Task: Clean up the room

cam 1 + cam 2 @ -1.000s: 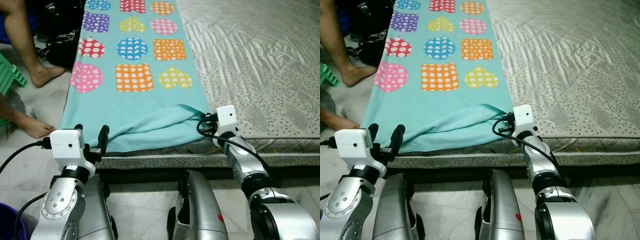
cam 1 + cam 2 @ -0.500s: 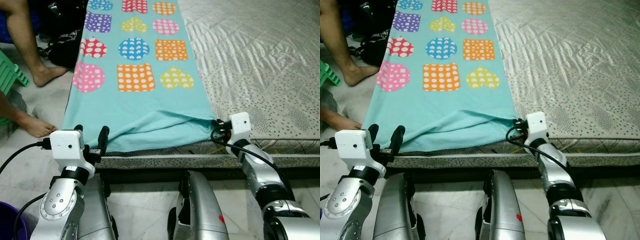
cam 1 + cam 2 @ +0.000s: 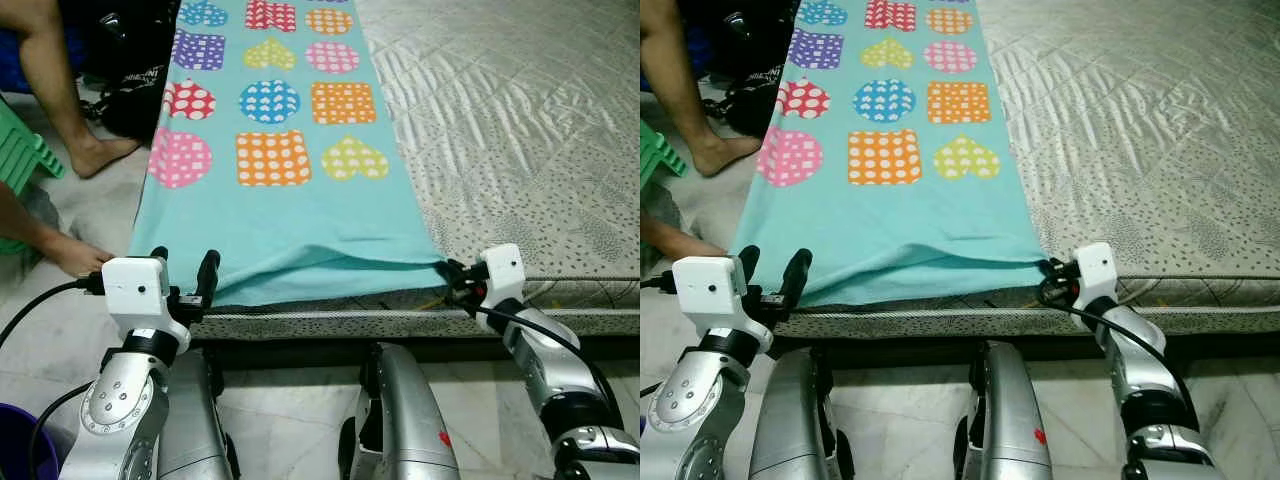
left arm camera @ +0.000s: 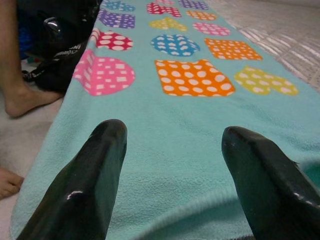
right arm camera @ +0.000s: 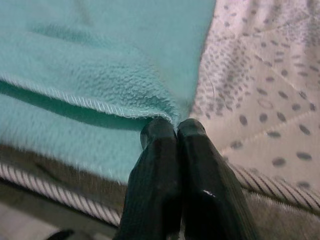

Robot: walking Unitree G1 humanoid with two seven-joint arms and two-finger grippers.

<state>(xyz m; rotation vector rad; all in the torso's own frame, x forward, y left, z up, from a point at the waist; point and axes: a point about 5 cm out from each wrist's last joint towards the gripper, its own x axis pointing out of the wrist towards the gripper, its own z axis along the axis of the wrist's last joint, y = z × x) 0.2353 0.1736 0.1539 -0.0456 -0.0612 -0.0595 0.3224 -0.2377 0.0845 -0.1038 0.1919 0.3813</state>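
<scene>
Right gripper [image 5: 172, 131] first: its jaws are pinched tight on the near right corner of the turquoise fleece blanket printed with dotted hearts, circles and squares [image 3: 290, 215], right at the foot edge of the pale quilted speckled mattress [image 3: 520, 140]. Over on the left gripper [image 4: 172, 145], the jaws stand wide apart, holding nothing, hovering just above the blanket's near left corner.

Out from there, the blanket runs away up the left side of the mattress, mostly flat, with a folded-over lip along the near hem between the two grippers. Beside the bed on the floor, a person's bare feet [image 3: 95, 152], a black bag [image 3: 135, 85] and a green plastic stool [image 3: 25, 155].

Progress? My read: early days. One corner secured, the other not yet taken, and the blanket folded double but not lifted.

Against a second ago, the right gripper has dragged its corner outward and down toward the mattress edge, and the bunched ridge there has largely pulled flat. The left gripper sits much where it was.
</scene>
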